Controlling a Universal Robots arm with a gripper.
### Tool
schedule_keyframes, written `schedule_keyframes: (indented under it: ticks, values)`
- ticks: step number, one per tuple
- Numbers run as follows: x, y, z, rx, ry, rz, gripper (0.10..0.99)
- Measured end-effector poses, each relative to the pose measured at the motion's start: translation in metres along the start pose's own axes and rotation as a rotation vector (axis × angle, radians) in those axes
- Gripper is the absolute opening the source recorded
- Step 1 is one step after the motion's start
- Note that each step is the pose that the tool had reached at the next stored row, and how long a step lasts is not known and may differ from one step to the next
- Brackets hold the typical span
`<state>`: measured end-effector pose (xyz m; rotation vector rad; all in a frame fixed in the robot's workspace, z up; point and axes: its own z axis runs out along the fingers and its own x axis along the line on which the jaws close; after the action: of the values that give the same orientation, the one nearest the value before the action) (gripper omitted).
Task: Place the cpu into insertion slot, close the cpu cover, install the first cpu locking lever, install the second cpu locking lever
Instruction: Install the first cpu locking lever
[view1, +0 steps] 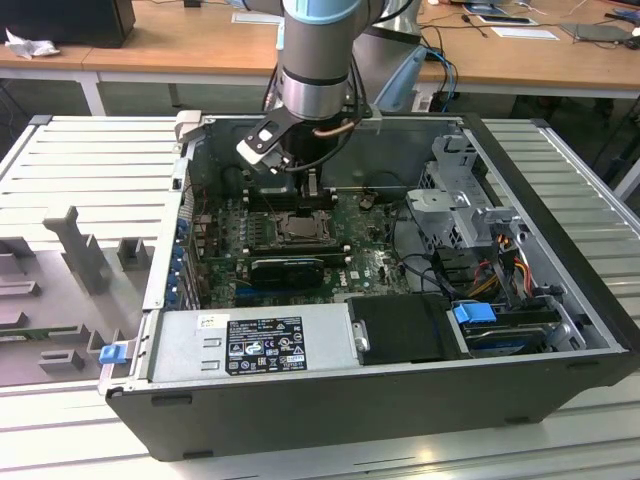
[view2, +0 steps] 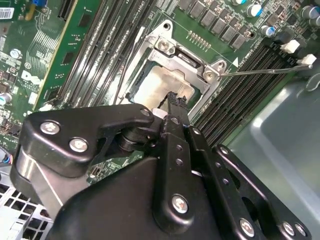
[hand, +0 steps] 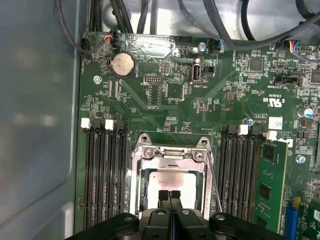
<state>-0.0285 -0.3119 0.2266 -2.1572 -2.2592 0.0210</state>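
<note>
we saw the claw (hand: 168, 195) pinched narrow just over the cpu (hand: 169, 180). the cpu cover (hand: 169, 155) lay closed around it.

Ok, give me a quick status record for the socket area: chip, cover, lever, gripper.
gripper: fingers together, tips over the cpu's face; contact cannot be told
cpu: lying flat in the insertion slot
cpu cover: appears down, framing the cpu
lever: thin metal rod reaching out over the memory slots; looks unlatched
computer case: open, arm reaching in from above
</note>
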Motion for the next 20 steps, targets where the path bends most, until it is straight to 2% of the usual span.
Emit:
schedule_keyframes:
  ticks: [2, 3, 4, 20]
  values:
    - [0.0001, -0.0001, -0.0056, 0.0, 0.0002, 0.0, 0.106]
    - [0.0001, -0.0003, -0.0117, 0.0, 0.0002, 0.0, 0.106]
    - [0.0001, -0.0003, -0.0146, 0.0, 0.0001, 0.0, 0.106]
    - [0.0002, -0.0008, -0.0353, 0.0, 0.0002, 0.0, 0.106]
